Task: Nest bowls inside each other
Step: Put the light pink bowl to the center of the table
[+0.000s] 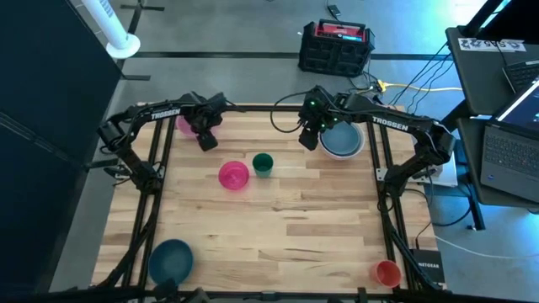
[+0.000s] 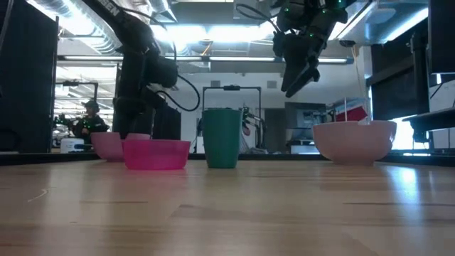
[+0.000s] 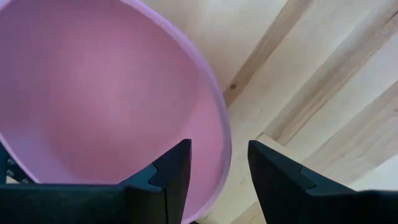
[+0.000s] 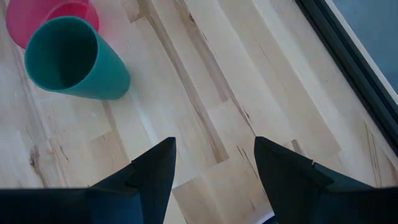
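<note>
nearby, spread left pincer [image 3: 217, 171] astride pale pink bowl [image 3: 106, 93] rim; right pincer [image 4: 214, 165] spread

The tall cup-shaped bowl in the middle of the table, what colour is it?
Teal. The tall bowl shows best in the right wrist view, standing beside the hot pink bowl.

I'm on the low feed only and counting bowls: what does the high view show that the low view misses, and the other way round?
Only the high view: a blue bowl at the table's near left corner, a blue one nested in the white bowl, and a small red cup near right. Only the low view: the room behind and the bowls' heights. Both: hot pink bowl, teal bowl, pale pink bowl, white bowl, and both claws, left claw and right claw, open above the table.
</note>
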`<state>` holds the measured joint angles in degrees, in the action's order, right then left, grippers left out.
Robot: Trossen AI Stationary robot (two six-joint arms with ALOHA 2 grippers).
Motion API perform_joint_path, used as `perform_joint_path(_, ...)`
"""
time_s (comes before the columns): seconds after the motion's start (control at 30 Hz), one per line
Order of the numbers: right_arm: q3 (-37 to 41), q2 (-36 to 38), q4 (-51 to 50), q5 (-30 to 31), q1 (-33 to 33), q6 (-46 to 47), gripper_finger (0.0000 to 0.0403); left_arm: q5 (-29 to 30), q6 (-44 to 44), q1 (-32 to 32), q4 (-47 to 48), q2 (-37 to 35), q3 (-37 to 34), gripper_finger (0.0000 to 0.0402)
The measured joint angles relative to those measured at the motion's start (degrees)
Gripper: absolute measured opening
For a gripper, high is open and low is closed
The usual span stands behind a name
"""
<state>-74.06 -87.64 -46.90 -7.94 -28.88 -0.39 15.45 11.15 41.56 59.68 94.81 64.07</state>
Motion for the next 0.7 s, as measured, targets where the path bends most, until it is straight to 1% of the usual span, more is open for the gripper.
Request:
perform_joint_path(0.4,0.00,0.00,-0.12,3.01,0.00,-1.07,0.0206,-1.92,3.69,0.09,-3.08,0.91,0.00,0.0006)
perform_joint_path(0.47,0.00,0.00,-0.12,5.05,-0.02,-1.24,0.0206,-1.97,4.54,0.04,-3.51,0.91,-0.02,0.0002)
perform_joint_path(0.53,0.00,-0.02,-0.25,7.61,-0.41,-1.23,0.0206,-1.95,4.54,-0.72,-0.92,0.57,-0.02,0.0002)
perform_joint_path(0.6,0.00,0.00,-0.66,8.32,-1.33,-1.24,0.0206,-1.93,4.60,-2.14,1.61,-0.73,-0.11,0.0001)
perform_joint_path(0.7,0.00,0.00,-1.90,8.39,-3.52,-1.43,0.0206,-1.93,4.54,-5.94,5.64,-3.61,0.54,0.0001)
